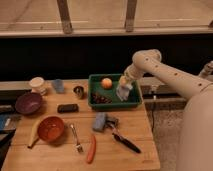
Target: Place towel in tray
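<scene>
The gripper (125, 83) sits just right of frame centre, over the right end of the tray (98, 104), and it's clamped on the towel (123, 91), which hangs straight down from it, long axis near vertical. The lower edge of the cloth looks to be at or just above the tray floor; I can't tell if it touches. So the drop point lies directly below: a straight release should land it inside, near the right wall. Sharing the tray are an orange ball (106, 83) toward the back and a dark red cluster (100, 98) at the front left, both left of the towel and clear of it. On the bench (55, 157), the blue-grey block (100, 121) lies just in front of the tray, out of the way.
</scene>
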{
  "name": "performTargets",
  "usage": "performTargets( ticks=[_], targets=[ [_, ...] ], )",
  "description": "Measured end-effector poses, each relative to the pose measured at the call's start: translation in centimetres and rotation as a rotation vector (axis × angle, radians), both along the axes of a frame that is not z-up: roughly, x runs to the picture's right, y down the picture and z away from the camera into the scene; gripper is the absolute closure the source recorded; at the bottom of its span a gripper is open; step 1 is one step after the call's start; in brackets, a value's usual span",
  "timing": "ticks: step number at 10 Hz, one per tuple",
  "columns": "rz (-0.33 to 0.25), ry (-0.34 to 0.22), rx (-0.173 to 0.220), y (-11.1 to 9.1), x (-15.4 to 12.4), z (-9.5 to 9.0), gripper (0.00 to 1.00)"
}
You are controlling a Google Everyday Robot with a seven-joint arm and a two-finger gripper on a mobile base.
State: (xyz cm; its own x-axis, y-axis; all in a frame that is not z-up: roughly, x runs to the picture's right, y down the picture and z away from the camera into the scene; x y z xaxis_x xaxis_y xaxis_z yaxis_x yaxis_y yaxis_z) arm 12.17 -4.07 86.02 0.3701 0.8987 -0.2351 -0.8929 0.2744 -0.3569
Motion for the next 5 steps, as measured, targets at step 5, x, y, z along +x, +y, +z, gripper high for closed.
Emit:
performTargets(
  ticks=[5],
  targets=[
    [-0.002, 0.031, 0.141, -3.5, -0.3, -4.1, 0.2]
  ],
)
